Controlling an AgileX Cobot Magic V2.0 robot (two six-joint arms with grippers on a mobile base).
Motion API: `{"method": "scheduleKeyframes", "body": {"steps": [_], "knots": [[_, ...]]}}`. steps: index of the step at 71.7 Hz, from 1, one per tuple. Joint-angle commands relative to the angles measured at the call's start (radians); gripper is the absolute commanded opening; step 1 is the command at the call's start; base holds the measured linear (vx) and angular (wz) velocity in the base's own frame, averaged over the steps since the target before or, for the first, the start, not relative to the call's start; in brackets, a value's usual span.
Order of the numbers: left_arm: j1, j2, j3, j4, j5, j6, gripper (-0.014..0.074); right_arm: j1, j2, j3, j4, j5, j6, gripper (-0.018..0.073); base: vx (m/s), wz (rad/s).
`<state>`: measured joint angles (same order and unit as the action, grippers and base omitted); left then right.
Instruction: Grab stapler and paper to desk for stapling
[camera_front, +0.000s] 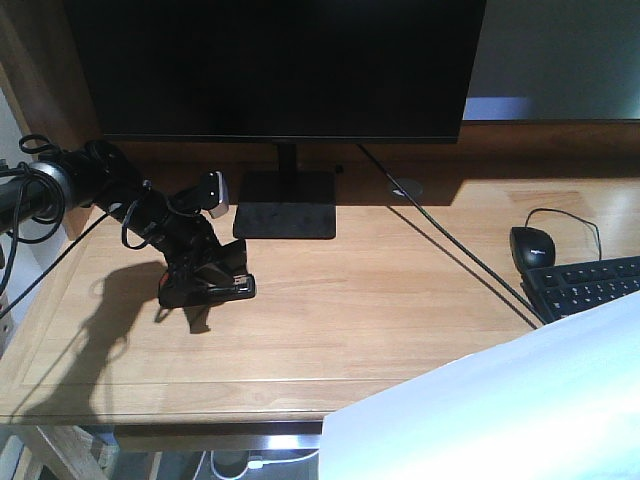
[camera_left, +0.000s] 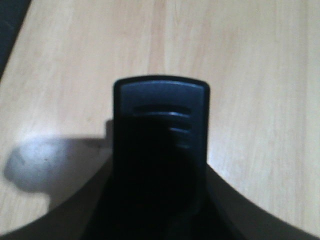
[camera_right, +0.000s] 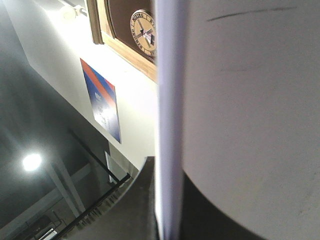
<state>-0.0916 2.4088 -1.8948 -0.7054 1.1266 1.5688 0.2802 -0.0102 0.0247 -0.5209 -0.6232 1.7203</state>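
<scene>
"Where was the stapler (camera_front: 228, 285) at that moment?"

"In my left gripper (camera_front: 203, 268). The jaws were drawn narrow on its black body, low over the desk (camera_front: 350, 320), at about nine o'clock in the front view and at seven o'clock from the monitor base (camera_front: 287, 205). Its shadow lay right beneath it. Whether it rested on the wood or hung just clear, I could not tell."

"What did the left wrist camera show?"

"A dark ridged end filled the centre, pointing to twelve o'clock, with pale planks above and to either side."

"And the paper (camera_front: 500, 420)?"

"My right gripper (camera_right: 167, 210) was clamped on it. In the front view the white sheets were at five o'clock, covering the near right corner of the desk and hiding the lower part of the keyboard (camera_front: 590, 285), well apart from the stapler. From the right wrist I saw the stack edge-on, running from six o'clock up to twelve, with a dark finger (camera_right: 142, 200) on each side of it at the bottom."

"Anything else on the desk?"

"The monitor (camera_front: 280, 65) stood at twelve o'clock. The black mouse (camera_front: 532, 245) lay at three o'clock, just beside the keyboard's far corner. A thin cable (camera_front: 450, 250) ran from behind the monitor toward four o'clock."

"And behind the sheets?"

"A white wall, with a blue and red poster (camera_right: 102, 100) at nine o'clock and a round emblem (camera_right: 142, 27) near eleven."
</scene>
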Motion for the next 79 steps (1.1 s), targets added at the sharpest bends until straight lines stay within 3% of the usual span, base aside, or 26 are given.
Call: {"method": "scheduleKeyframes", "body": {"steps": [1,16,53,63,79], "knots": [[0.004,-0.074,-0.032,-0.044,0.020,-0.041,0.0377,-0.001,0.014,-0.027,0.010,-0.049,-0.006,-0.0003,0.00,0.00],[0.004,-0.092,-0.035,-0.022,-0.005,-0.130,0.0456,-0.001,0.014,-0.027,0.010,-0.049,-0.006,-0.0003,0.00,0.00],[0.004,-0.274,-0.035,0.011,-0.022,-0.189,0.0437,-0.001,0.014,-0.027,0.010,-0.048,-0.006,-0.0003,0.00,0.00],[0.004,-0.272,-0.032,0.016,0.008,-0.188,0.0341,-0.001,0.014,-0.027,0.010,-0.048,-0.006,-0.0003,0.00,0.00],[0.004,-0.264,-0.032,0.035,0.013,-0.188,0.0036,-0.001,0.014,-0.027,0.010,-0.048,-0.006,-0.0003,0.00,0.00]]}}
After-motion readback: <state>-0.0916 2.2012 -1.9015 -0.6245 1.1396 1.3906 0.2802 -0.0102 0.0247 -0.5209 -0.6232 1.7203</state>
